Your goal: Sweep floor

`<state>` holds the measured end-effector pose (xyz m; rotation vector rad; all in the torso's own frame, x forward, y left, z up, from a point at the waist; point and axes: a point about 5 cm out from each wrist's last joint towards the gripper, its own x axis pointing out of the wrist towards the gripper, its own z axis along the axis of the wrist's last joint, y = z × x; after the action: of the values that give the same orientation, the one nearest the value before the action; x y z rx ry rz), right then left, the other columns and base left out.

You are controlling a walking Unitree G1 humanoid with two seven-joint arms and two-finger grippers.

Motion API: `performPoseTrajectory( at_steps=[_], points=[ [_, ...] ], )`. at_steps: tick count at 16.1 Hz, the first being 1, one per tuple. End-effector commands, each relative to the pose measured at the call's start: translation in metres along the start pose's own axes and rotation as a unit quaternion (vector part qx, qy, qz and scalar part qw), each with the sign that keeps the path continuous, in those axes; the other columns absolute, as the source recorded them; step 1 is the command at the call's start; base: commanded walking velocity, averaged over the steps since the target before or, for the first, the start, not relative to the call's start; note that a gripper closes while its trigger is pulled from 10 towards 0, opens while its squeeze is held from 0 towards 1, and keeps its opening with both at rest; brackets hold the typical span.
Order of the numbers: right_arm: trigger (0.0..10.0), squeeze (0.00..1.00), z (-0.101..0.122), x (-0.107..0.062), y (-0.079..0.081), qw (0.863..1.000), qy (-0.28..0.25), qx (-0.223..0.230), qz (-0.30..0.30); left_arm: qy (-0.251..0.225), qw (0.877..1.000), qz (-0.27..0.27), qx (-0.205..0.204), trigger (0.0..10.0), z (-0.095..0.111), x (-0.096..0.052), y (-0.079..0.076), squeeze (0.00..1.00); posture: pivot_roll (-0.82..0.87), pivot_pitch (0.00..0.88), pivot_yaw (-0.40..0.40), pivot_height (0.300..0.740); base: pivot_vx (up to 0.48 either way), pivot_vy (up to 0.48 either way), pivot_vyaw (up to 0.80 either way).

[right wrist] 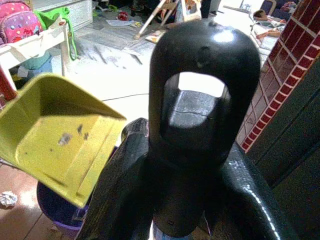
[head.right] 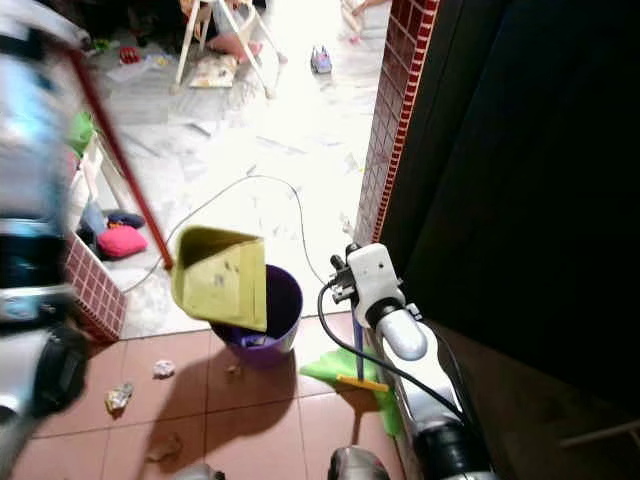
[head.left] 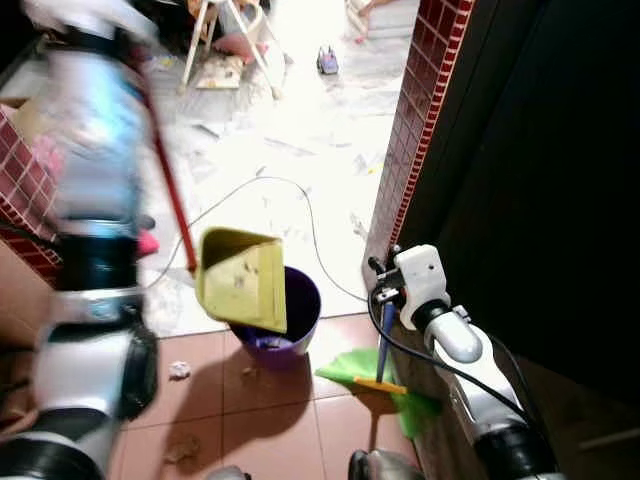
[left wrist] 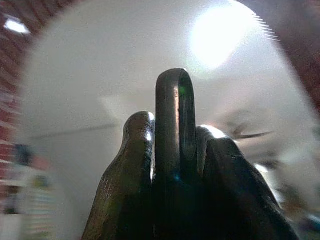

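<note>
Dustpan (head.left: 243, 279) hangs tilted over the purple bucket (head.left: 296, 310), its red handle (head.left: 168, 180) clenched in the left gripper (left wrist: 172, 150). Tip it steeper so the last specks slide inside. Right gripper (right wrist: 192, 165) grips the broom handle (right wrist: 192, 115) beside the brick wall.

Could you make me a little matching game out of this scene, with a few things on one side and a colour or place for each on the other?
Things:
1. dustpan
2. bucket
3. broom head
4. crumpled paper

Descriptions:
A. green, on the tile floor beside the right arm
B. purple, standing on the floor under the tipped pan
C. yellow-green, held up on a red handle and tilted
D. whitish, lying on the brown tiles left of the bucket

Pairs: 1-C, 2-B, 3-A, 4-D
</note>
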<state>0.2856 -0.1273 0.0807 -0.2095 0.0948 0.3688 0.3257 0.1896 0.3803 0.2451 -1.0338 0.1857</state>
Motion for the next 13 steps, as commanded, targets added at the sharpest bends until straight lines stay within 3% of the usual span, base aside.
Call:
performPoseTrajectory(
  at_steps=[1,3,6,7,9,13],
  points=[
    [10.0,0.0,-0.006,0.002,0.001,1.0,0.014,-0.006,0.006,-0.062,0.997,0.029,0.035,10.0,0.028,0.014,0.018,0.0,-0.04,0.0,-0.022,0.74,0.0,0.0,0.0],
    [10.0,0.0,-0.006,0.006,0.004,1.0,0.013,-0.009,0.014,-0.05,0.995,0.042,0.076,10.0,0.028,0.013,0.031,0.0,-0.02,0.0,-0.031,0.74,0.0,0.0,0.0],
    [10.0,0.0,-0.009,0.01,0.005,1.0,0.015,-0.014,0.02,-0.032,0.991,0.039,0.124,10.0,0.03,0.002,0.036,0.0,0.0,0.0,-0.032,0.74,0.0,0.0,0.0],
    [10.0,0.0,-0.01,0.011,0.004,1.0,0.017,-0.017,0.015,0.033,0.992,0.042,0.118,10.0,0.012,-0.023,0.032,0.0,0.01,0.0,-0.029,0.74,0.0,0.0,0.0],
    [10.0,0.0,-0.012,0.013,0.0,1.0,0.019,-0.017,0.006,0.099,0.989,0.033,0.103,10.0,-0.003,-0.056,0.02,0.0,0.01,0.0,-0.035,0.74,0.0,0.0,0.0],
    [10.0,0.0,-0.014,0.014,-0.004,1.0,0.016,-0.018,-0.003,0.192,0.977,-0.022,0.092,10.0,-0.02,-0.118,-0.01,0.0,0.01,0.0,-0.031,0.74,0.0,0.0,0.0]
  ],
)
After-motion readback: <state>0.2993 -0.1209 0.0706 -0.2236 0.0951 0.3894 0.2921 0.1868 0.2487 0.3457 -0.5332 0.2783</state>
